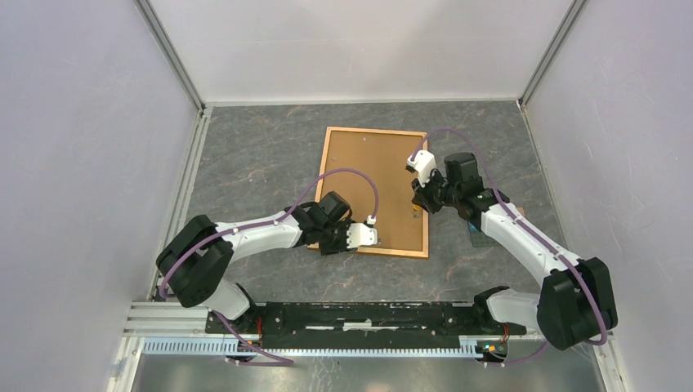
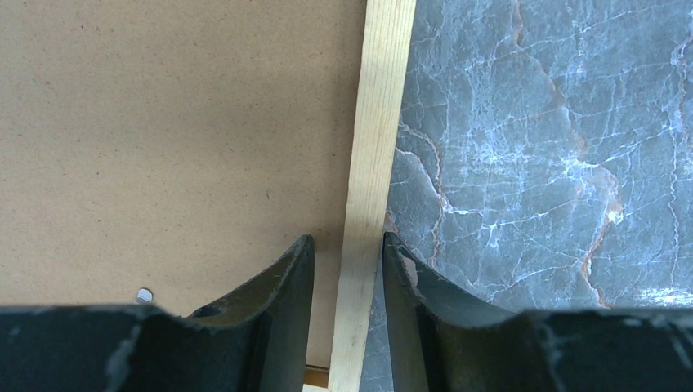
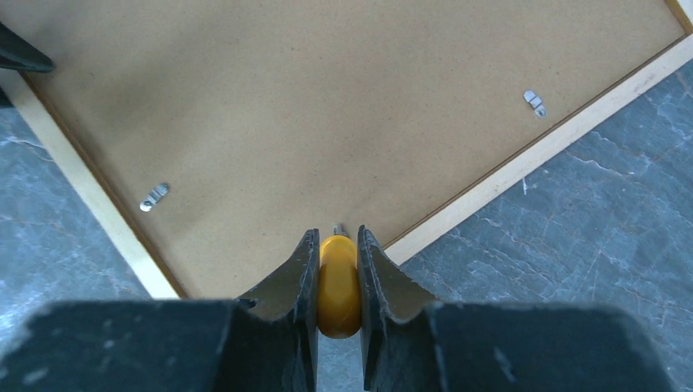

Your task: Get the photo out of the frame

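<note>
The frame [image 1: 368, 163] lies face down on the table with its brown fibreboard back up, so the photo is hidden. My left gripper [image 1: 369, 237] is at the frame's near edge. In the left wrist view it [image 2: 347, 238] is open astride the pale wooden moulding [image 2: 372, 163]: the right finger touches the wood and the left finger stands apart over the back panel. My right gripper [image 1: 418, 204] is at the frame's right edge, shut on a yellow-handled tool [image 3: 337, 286]. The tool's metal tip points at the back panel [image 3: 327, 106] just inside the moulding.
Small metal tabs [image 3: 154, 197] [image 3: 534, 102] sit on the back panel near its edges, and another [image 2: 144, 294] shows beside my left fingers. Grey marbled tabletop [image 1: 261, 155] surrounds the frame, enclosed by white walls. A small grey flat piece [image 1: 477, 238] lies partly under the right arm.
</note>
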{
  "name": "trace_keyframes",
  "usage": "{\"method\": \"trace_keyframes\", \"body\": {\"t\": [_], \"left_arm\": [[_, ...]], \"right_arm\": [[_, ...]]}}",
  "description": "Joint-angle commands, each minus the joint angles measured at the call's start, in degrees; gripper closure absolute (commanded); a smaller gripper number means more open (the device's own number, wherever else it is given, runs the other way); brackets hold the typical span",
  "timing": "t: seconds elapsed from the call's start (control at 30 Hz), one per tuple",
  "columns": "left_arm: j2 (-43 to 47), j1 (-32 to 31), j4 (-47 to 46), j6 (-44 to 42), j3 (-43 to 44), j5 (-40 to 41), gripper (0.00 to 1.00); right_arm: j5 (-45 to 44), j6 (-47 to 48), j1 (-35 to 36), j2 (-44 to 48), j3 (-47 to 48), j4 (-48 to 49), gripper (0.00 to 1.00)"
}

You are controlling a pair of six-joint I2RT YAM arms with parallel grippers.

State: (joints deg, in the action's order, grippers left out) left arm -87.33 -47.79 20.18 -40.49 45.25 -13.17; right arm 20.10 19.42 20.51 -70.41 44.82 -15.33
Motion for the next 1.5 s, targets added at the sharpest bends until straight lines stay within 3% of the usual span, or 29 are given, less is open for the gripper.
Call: {"method": "trace_keyframes", "body": {"t": [0.0, 0.27, 0.43, 0.53, 0.63, 0.73, 0.83, 1.0, 1.17, 1.33, 1.47], "left_arm": [[-3.0, -1.5, 3.4, 1.0, -2.3, 0.3, 0.57], [-9.5, -5.1, 9.6, 5.0, 7.0, 1.5, 0.66], [-10.7, -6.7, 13.0, 9.2, 14.1, -5.3, 0.68], [-12.3, -6.7, 15.4, 13.4, 19.7, -7.5, 0.63], [-12.3, -5.6, 19.7, 14.1, 26.2, -10.2, 0.51], [-12.2, -1.6, 23.9, 11.7, 32.3, -10.2, 0.39], [-13.4, 5.1, 24.2, 13.0, 36.8, -8.2, 0.37], [-17.0, 16.5, 17.3, 25.3, 40.2, 0.1, 0.36], [-22.6, 24.5, 15.0, 37.2, 45.8, 3.5, 0.18], [-26.5, 26.7, 14.0, 43.0, 46.7, 9.9, 0.22], [-29.3, 27.5, 14.5, 43.8, 46.7, 9.5, 0.27]], "right_arm": [[2.4, -2.8, 0.6, -0.8, 6.3, -2.7, 1.0], [6.6, -8.6, -5.8, -3.7, 17.6, -1.1, 1.0], [8.0, -9.7, -10.6, -5.7, 21.4, -1.6, 1.0], [8.1, -9.7, -12.2, -6.1, 21.9, -1.8, 1.0], [8.2, -9.4, -12.8, -5.9, 21.6, -2.2, 1.0], [8.2, -9.1, -13.1, -5.3, 21.1, -2.6, 1.0], [7.8, -9.0, -13.3, -4.9, 20.6, -2.7, 1.0], [6.7, -8.8, -13.4, -4.1, 19.6, -2.6, 1.0], [6.0, -8.3, -13.6, -3.6, 18.7, -3.0, 1.0], [5.0, -7.5, -13.8, -3.7, 18.7, -3.8, 1.0], [4.6, -6.9, -14.1, -3.9, 18.6, -4.5, 1.0]]}}
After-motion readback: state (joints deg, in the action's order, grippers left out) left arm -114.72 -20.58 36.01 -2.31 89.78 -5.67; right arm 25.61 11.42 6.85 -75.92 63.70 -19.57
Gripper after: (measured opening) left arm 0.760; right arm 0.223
